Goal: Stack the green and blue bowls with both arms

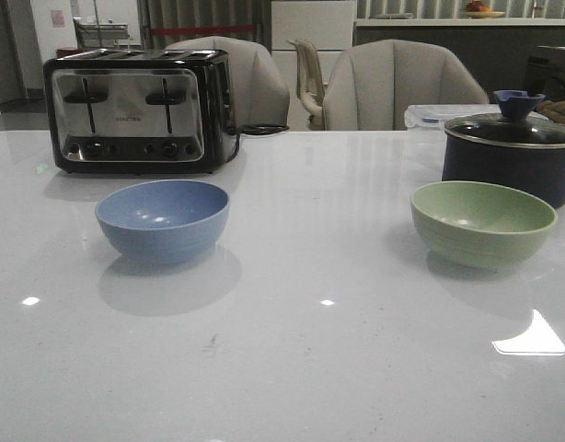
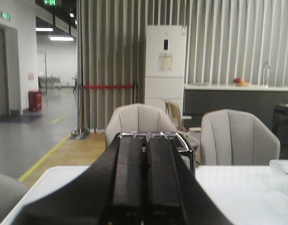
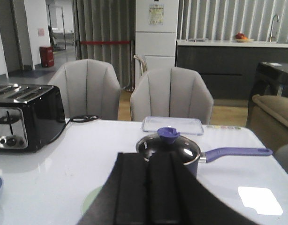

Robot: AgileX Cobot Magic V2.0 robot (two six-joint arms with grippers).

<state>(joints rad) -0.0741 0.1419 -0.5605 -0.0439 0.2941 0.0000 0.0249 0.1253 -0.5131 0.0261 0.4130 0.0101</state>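
Two bowls sit well apart: blue bowl [image 1: 162,219], green bowl [image 1: 482,222]. Both end effectors [image 2: 143,178] [image 3: 148,190] pressed together; spread fingers before gripping each rim squarely.

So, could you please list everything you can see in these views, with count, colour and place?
blue bowl: one, dusty blue, table's left, in front of the toaster
green bowl: one, pale green, table's right, in front of the pot
toaster: one, black and silver, back left
lidded pot: one, dark with purple knob and handle, back right
clear lid: one, transparent, behind the pot
chairs: at least three, beige, beyond the table
left gripper: black, shut
right gripper: black, shut
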